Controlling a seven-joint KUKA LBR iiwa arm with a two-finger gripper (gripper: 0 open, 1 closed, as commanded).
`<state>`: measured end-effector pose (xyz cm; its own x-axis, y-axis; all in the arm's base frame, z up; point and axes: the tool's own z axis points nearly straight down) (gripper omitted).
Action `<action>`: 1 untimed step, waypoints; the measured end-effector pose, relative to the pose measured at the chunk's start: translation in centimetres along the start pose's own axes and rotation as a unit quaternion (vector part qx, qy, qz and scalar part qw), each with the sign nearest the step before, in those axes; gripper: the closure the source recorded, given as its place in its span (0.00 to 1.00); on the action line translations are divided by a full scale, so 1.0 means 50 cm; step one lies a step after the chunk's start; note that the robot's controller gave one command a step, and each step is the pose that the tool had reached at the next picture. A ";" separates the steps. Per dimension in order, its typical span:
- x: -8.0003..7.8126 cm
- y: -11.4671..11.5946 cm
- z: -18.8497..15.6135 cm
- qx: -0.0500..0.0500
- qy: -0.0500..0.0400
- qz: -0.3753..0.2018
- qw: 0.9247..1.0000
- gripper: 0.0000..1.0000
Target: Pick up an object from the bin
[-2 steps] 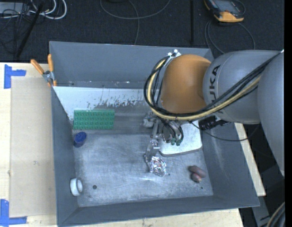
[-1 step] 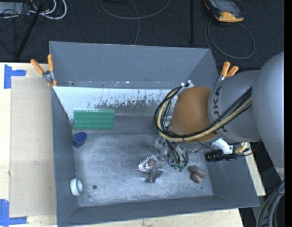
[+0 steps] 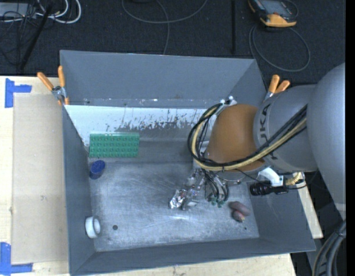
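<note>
My gripper (image 3: 195,190) hangs low over the bin floor, right of the middle, under the orange cover. Directly below and left of it lies a small shiny silver crumpled piece (image 3: 180,200); the fingers are close to or touching it, and I cannot tell which. A brown-pink rounded lump (image 3: 240,211) rests on the floor to the gripper's right.
A green studded plate (image 3: 114,145) leans at the back left wall, with a small blue cap (image 3: 96,168) just below it. A white roll (image 3: 92,227) sits in the front left corner. The arm and its cables crowd the bin's right side.
</note>
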<state>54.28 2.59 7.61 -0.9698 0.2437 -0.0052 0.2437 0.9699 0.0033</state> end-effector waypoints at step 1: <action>-0.013 -0.018 -0.375 0.000 -0.002 0.005 1.000 1.00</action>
